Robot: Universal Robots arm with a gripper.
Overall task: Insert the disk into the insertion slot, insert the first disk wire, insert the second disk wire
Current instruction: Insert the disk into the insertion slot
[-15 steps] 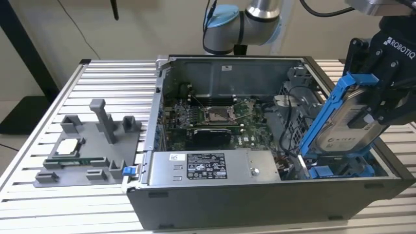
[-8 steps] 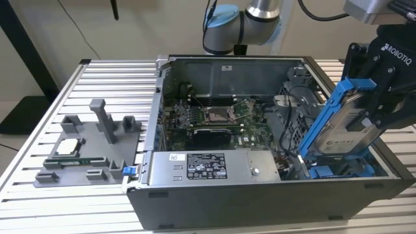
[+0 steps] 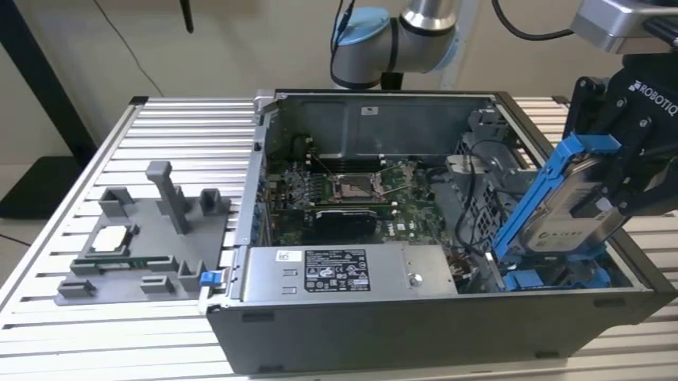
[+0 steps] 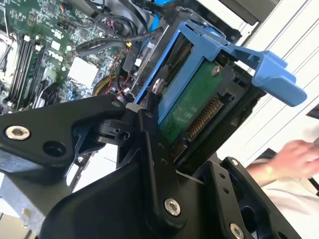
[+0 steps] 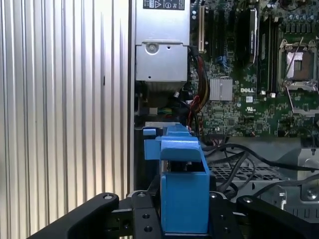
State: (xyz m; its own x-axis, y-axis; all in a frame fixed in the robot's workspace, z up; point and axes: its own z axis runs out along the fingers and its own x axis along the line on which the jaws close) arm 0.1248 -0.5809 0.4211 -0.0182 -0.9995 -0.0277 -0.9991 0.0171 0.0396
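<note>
Your open computer case held the motherboard at centre frame and the grey power-supply box along its near wall. At the exterior view's right, the disk stood tilted, with its lower end at the insertion slot in the case's lower-right corner. Your gripper was clenched on the disk, a finger on either side of its blue carrier.

Even bright light, glare on ribbed table, shadowed case interior
</note>
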